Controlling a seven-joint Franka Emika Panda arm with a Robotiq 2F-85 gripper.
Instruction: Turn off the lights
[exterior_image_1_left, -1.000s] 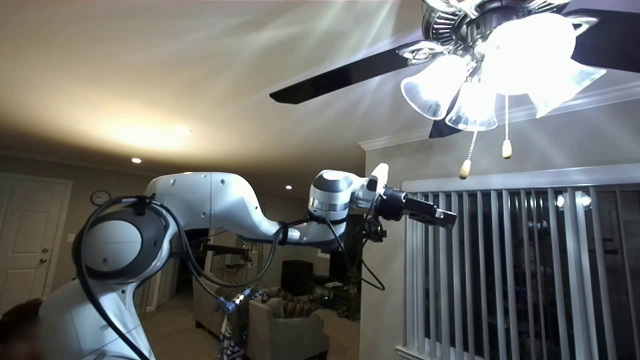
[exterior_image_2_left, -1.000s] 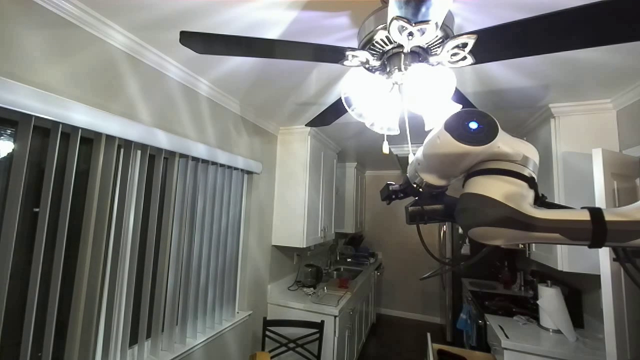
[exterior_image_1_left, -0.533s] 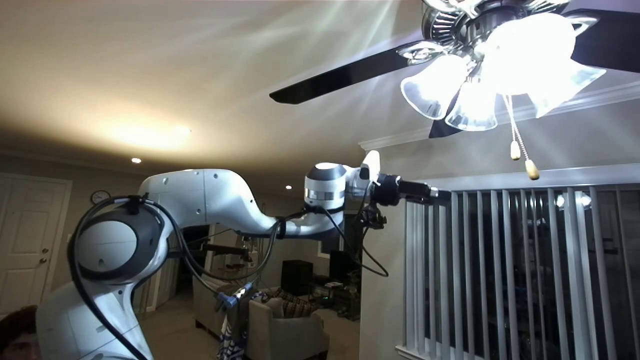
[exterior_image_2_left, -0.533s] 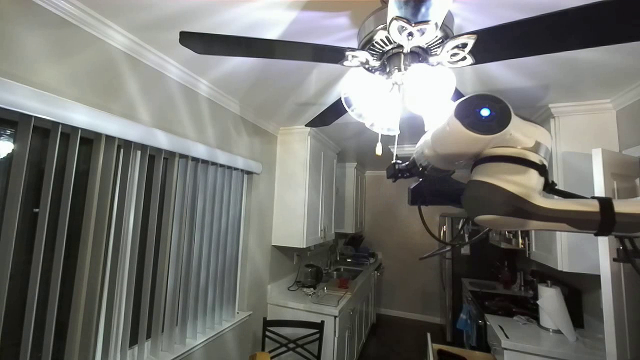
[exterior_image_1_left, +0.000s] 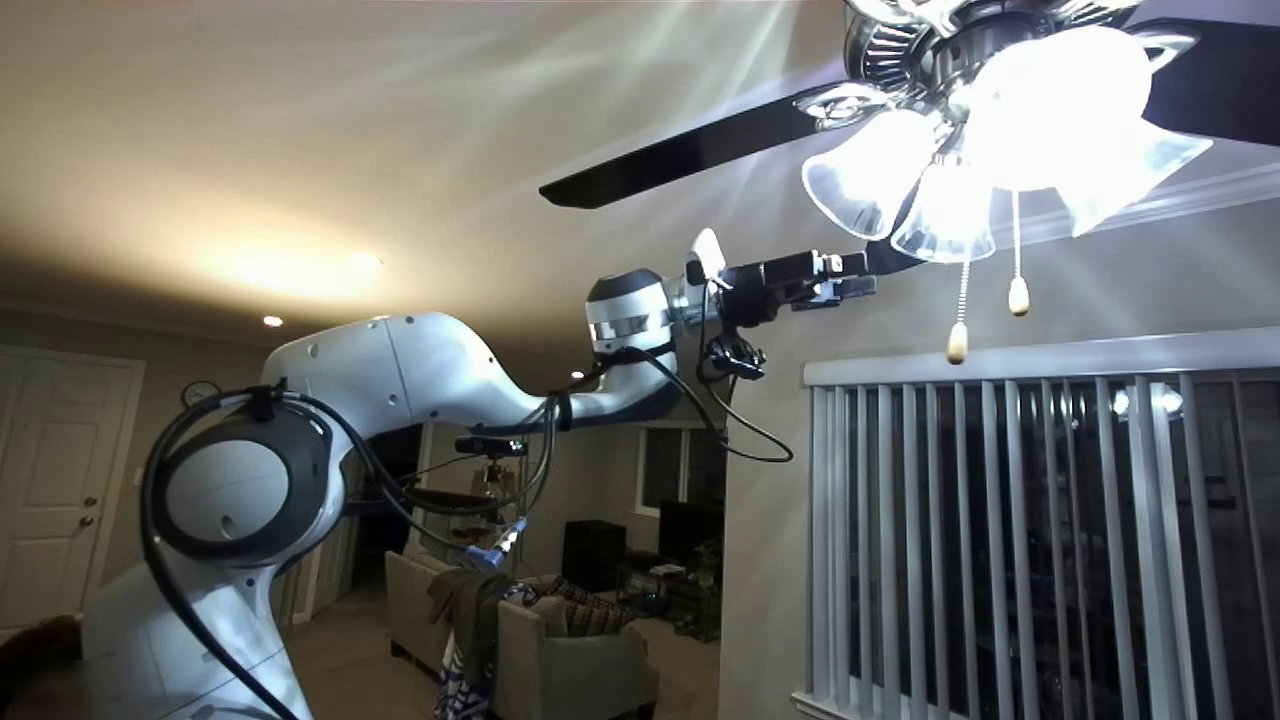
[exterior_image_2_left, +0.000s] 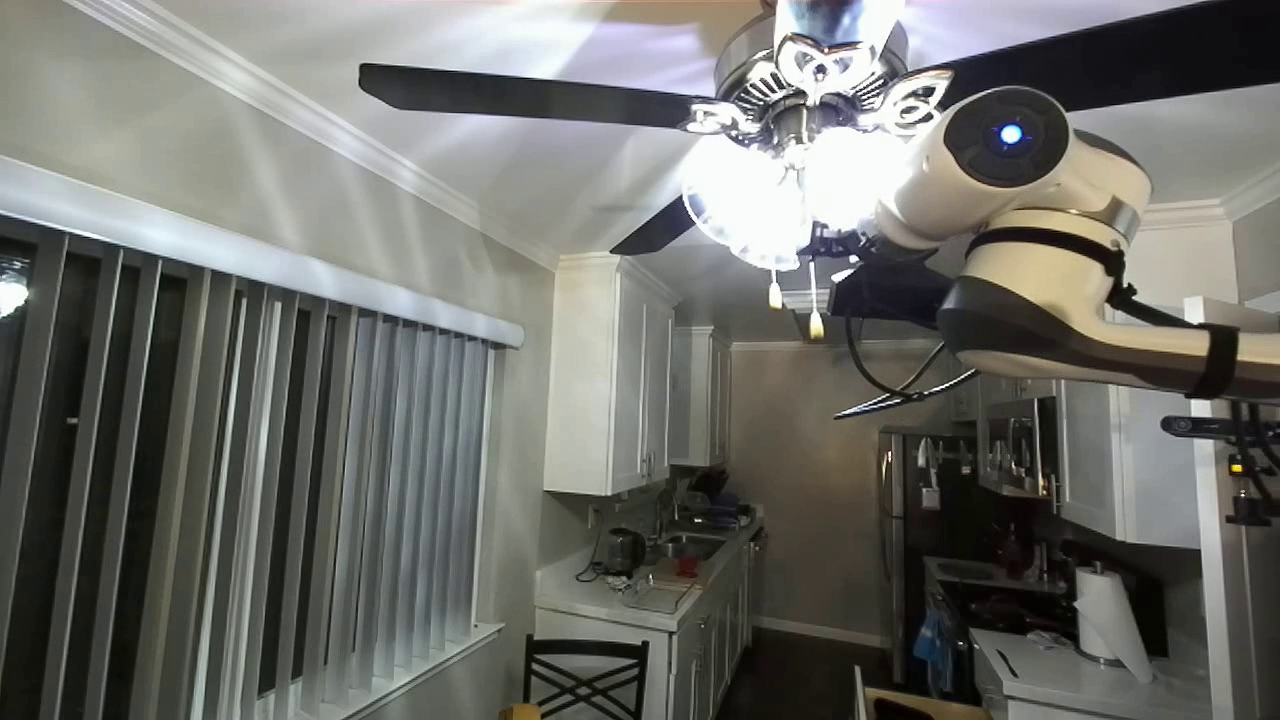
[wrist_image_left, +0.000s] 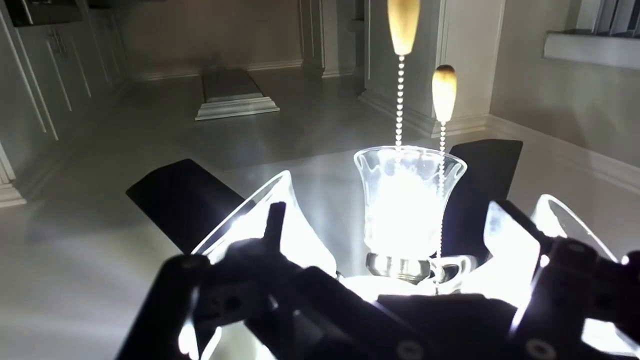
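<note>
The ceiling fan's lights (exterior_image_1_left: 1060, 110) are on, bright in both exterior views (exterior_image_2_left: 750, 195) and in the wrist view (wrist_image_left: 405, 215). Two pull chains with wooden knobs hang below: a lower knob (exterior_image_1_left: 957, 343) and a higher knob (exterior_image_1_left: 1018, 297). Both knobs also show in an exterior view (exterior_image_2_left: 816, 325) and in the upside-down wrist view, one (wrist_image_left: 404, 25) cut by the edge, the other (wrist_image_left: 444, 92) whole. My gripper (exterior_image_1_left: 858, 276) is open and empty, left of the chains and higher than the knobs. In the wrist view its fingers (wrist_image_left: 392, 217) stand wide apart as dark shapes.
Dark fan blades (exterior_image_1_left: 690, 150) spread around the lamps, and glass shades (exterior_image_1_left: 870, 175) are close to the gripper. A window with vertical blinds (exterior_image_1_left: 1000, 540) is on the wall behind. White kitchen cabinets (exterior_image_2_left: 610, 375) stand beyond the fan.
The arm has risen, bringing the gripper from below the knobs to above them. Its fingers, apart before, are still apart now. The chains have swung right and then back. The lights stay on.
</note>
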